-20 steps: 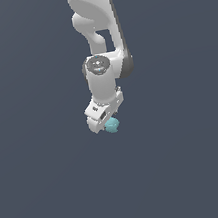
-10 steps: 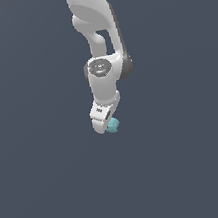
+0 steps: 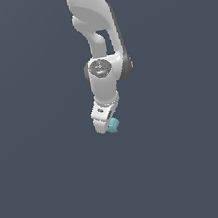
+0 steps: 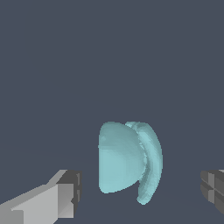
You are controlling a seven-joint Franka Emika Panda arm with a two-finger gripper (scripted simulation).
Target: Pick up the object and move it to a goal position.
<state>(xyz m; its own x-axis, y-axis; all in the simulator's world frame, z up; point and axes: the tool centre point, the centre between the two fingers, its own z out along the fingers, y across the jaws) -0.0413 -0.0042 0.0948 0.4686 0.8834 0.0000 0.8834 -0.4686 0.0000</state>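
The object (image 3: 114,125) is a small light teal roundish lump on the dark grey floor, showing just past the tip of the white gripper head in the exterior view. My gripper (image 3: 109,126) is still a little above it. In the wrist view the object (image 4: 124,159) sits between the two fingers, closer to one grey fingertip (image 4: 70,192) than to the other fingertip (image 4: 213,189). My gripper (image 4: 141,191) is open, with a gap showing on both sides of the lump. I cannot tell from the exterior view whether the fingers touch the floor.
The white arm (image 3: 98,31) comes down from the top of the exterior view. Around it lies only the plain dark grey floor (image 3: 54,191).
The gripper head has turned about its wrist and now looks narrower, and it has sunk slightly. The teal lump has stayed in place.
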